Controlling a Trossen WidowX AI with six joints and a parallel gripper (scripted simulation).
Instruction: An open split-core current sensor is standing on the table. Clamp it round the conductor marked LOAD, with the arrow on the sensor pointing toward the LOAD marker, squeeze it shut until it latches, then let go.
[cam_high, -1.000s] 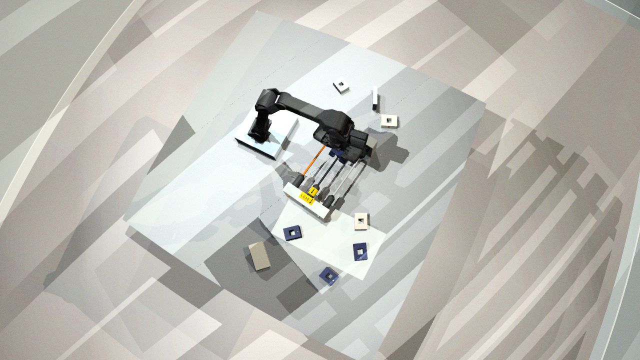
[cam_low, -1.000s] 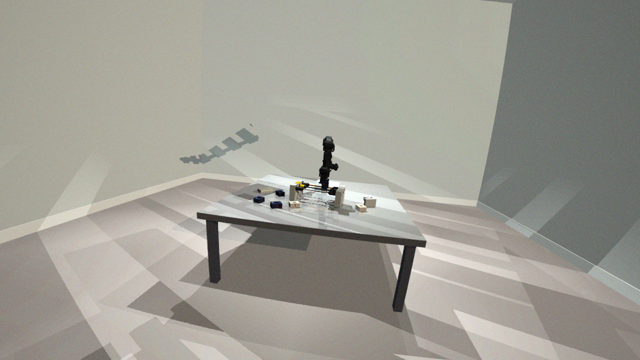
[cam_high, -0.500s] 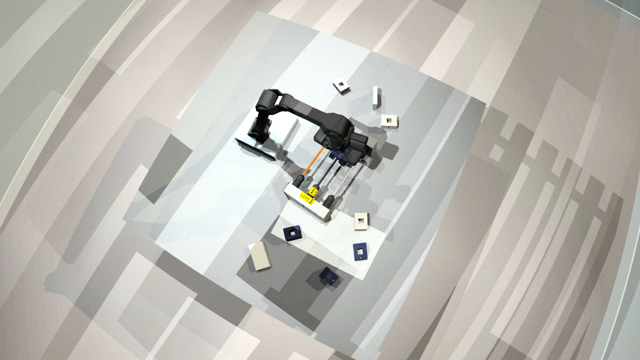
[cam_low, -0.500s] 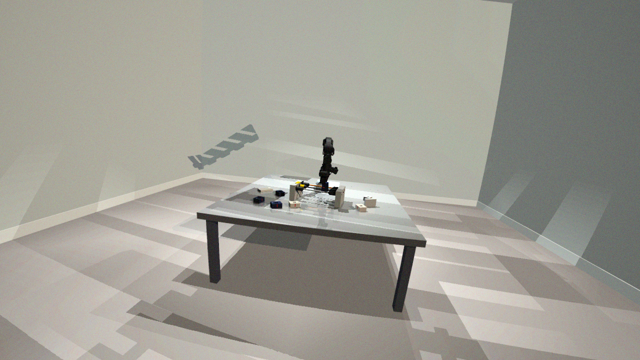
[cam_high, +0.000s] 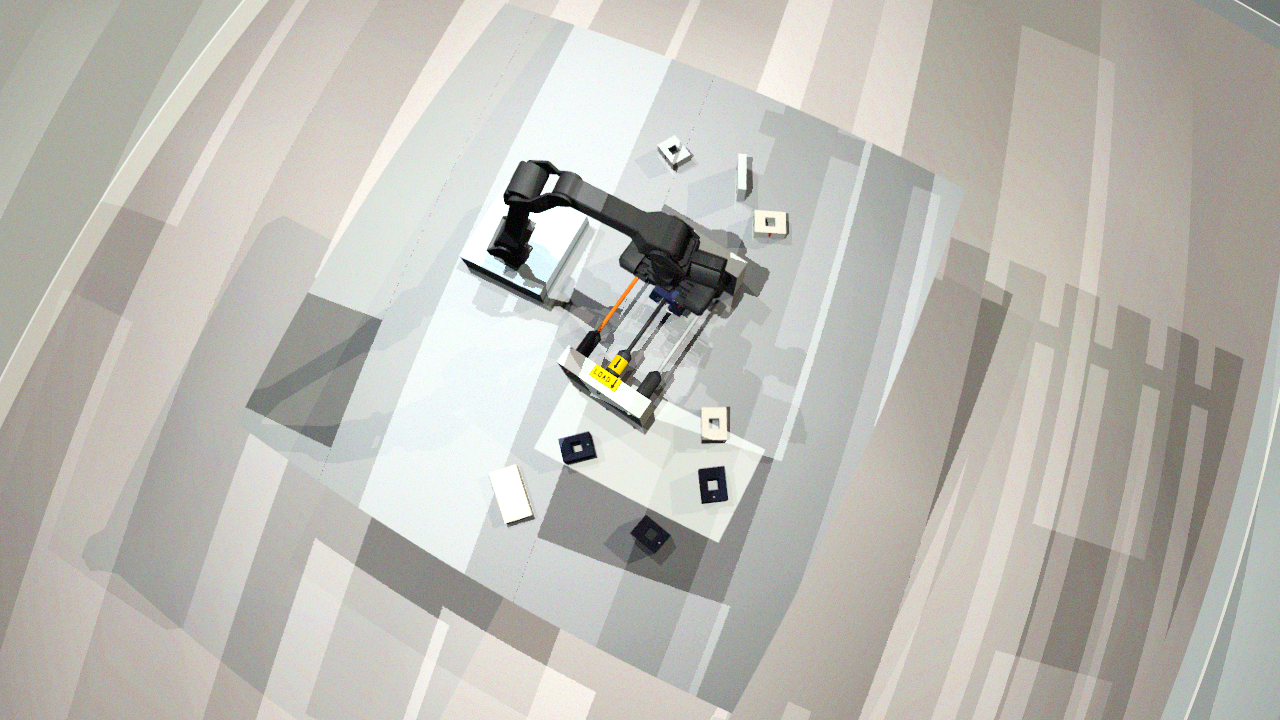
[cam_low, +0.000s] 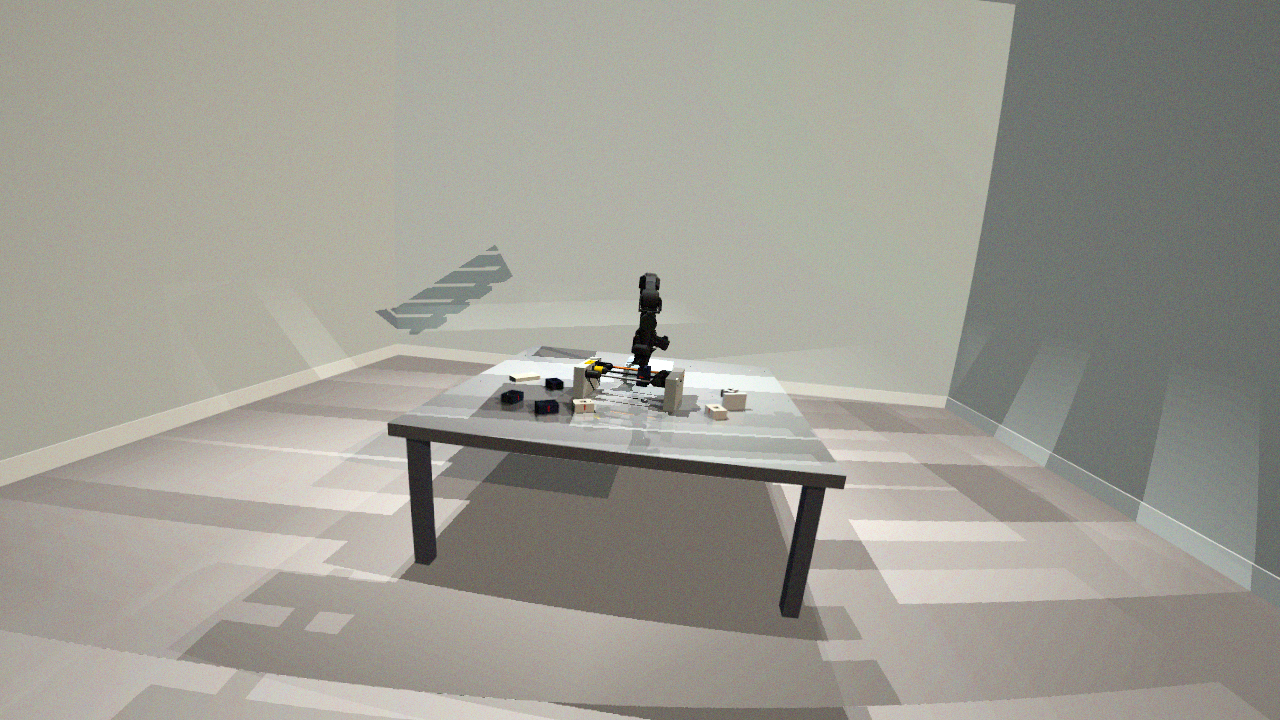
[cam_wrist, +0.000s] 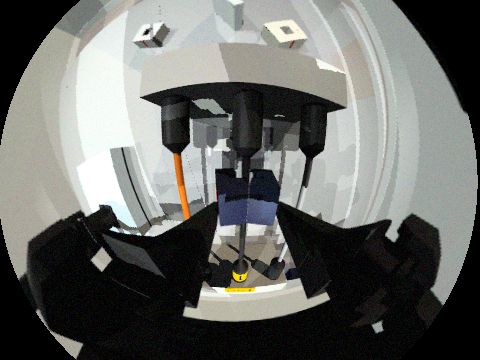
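Observation:
My gripper (cam_wrist: 247, 206) is shut on the open navy split-core sensor (cam_high: 666, 295) (cam_wrist: 248, 209), holding it over the middle, dark conductor (cam_high: 645, 328) (cam_wrist: 242, 245). In the wrist view this conductor runs into the gap between the sensor's two halves and passes behind its near body. How deep it sits between the halves I cannot tell. A yellow arrow tag (cam_high: 617, 364) (cam_wrist: 240, 275) is on this conductor, beside the yellow LOAD label (cam_high: 605, 377) (cam_wrist: 240, 290) on the end block. The sensor's arrow is not visible; a thin red edge shows on its left side.
An orange conductor (cam_high: 617, 304) (cam_wrist: 180, 185) and a pale conductor (cam_high: 687, 343) run on either side. Pale end blocks (cam_wrist: 245, 65) (cam_low: 674, 390) stand at both ends. Square navy pieces (cam_high: 712, 484) (cam_low: 546, 407) and cream pieces (cam_high: 714, 424) (cam_wrist: 284, 34) lie around on the table.

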